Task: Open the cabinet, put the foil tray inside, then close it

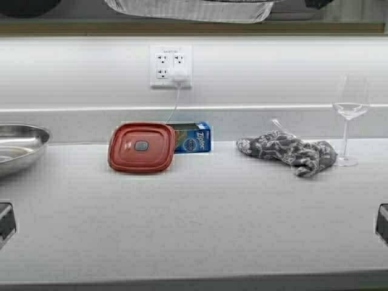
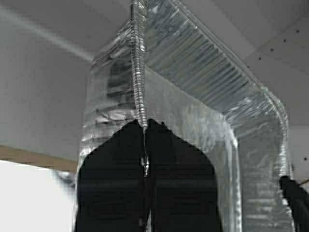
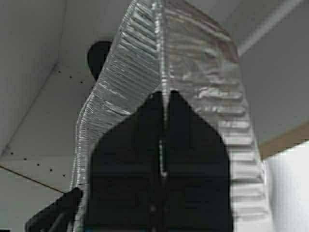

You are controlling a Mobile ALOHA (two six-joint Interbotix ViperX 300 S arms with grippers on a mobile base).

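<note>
The foil tray (image 1: pixel 188 10) shows only as a shiny ribbed underside at the top edge of the high view, held up above the counter. In the left wrist view my left gripper (image 2: pixel 145 128) is shut on the tray's rolled rim (image 2: pixel 140 72). In the right wrist view my right gripper (image 3: pixel 163 94) is shut on the opposite rim of the tray (image 3: pixel 159 43). Behind the tray both wrist views show white panels with small peg holes, the cabinet's inside (image 3: pixel 34 121). The cabinet doors are out of view.
On the counter below lie a red lid (image 1: pixel 142 147), a blue Ziploc box (image 1: pixel 193 137), a grey patterned oven mitt (image 1: pixel 288 152), a wine glass (image 1: pixel 350 112) and a steel bowl (image 1: pixel 18 145). A wall socket (image 1: pixel 171 65) is above.
</note>
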